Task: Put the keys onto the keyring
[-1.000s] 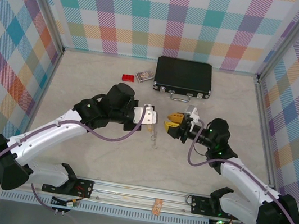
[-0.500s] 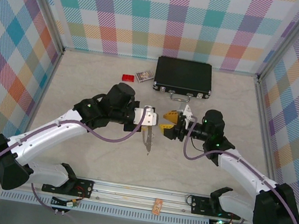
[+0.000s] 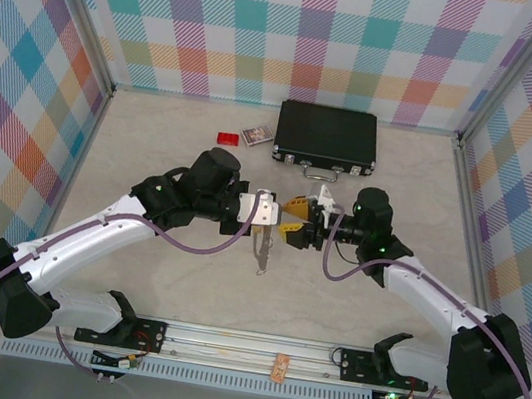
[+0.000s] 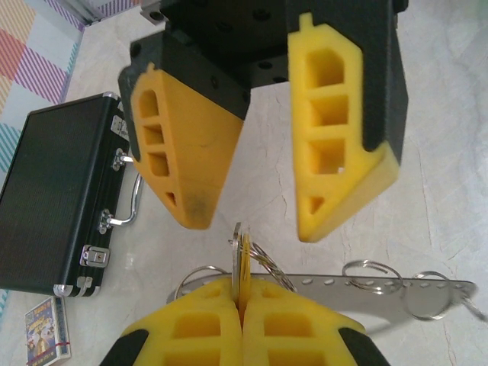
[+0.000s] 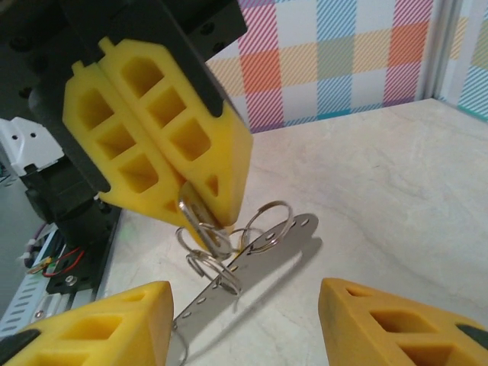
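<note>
left gripper (image 4: 242, 284): clenched on a wire ring of the thin grey metal keyring (image 4: 381, 293), a flat perforated strip carrying split rings | keyring: hangs from the left fingertips over the beige stone-look table (image 3: 163, 274) | right gripper (image 4: 255, 226): jaws apart, grasping nothing, facing the left tips, near

Robot lab cell, plaid walls (image 3: 302, 33), alu rail (image 3: 253, 344)
</note>
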You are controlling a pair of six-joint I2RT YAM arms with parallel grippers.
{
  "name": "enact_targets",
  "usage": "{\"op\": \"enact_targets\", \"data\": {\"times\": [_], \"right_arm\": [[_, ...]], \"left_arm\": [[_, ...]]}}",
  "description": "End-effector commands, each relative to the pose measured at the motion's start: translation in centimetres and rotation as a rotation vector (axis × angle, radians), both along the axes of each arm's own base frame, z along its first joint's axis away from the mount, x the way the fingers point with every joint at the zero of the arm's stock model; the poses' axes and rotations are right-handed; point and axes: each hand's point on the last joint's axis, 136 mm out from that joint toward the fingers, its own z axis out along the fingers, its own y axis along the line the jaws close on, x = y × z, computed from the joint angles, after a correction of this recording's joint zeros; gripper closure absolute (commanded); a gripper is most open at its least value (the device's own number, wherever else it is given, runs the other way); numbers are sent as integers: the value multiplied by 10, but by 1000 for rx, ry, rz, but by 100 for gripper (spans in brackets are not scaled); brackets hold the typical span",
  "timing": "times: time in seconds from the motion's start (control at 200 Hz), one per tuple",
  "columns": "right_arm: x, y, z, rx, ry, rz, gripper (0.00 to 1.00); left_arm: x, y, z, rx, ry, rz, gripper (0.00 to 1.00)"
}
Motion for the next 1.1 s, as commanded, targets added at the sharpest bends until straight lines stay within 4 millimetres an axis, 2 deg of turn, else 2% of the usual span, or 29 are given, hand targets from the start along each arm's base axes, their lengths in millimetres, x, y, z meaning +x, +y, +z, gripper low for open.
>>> {"op": "enact_targets", "data": {"times": [0.0, 0.215, 0.285, 0.45, 0.75, 0.855, 1.035, 1.095], "right_arm": [[-10, 7, 12, 17, -35, 77, 49], [-15, 12, 11, 15, -40, 97, 49], [-15, 13, 12, 15, -40, 99, 52], [-16, 12, 10, 2, -29, 95, 67], [-18, 8, 7, -12, -32, 72, 72], [-18, 7, 4, -20, -24, 67, 79], [-16, 7, 4, -24, -20, 51, 100], [-14, 6, 3, -28, -19, 38, 100]], "left_arm": [[-2, -5, 14, -24, -13, -24, 100], [-1, -6, 12, -23, -9, -23, 100], [-2, -6, 12, -23, -6, -23, 100], [-1, -6, 11, -20, -6, -20, 100], [0, -5, 11, -16, -9, -12, 100], [0, -5, 12, -19, -12, -12, 100], [0, -5, 13, -25, -9, -10, 100], [0, -5, 13, -23, -11, -9, 100]]}}
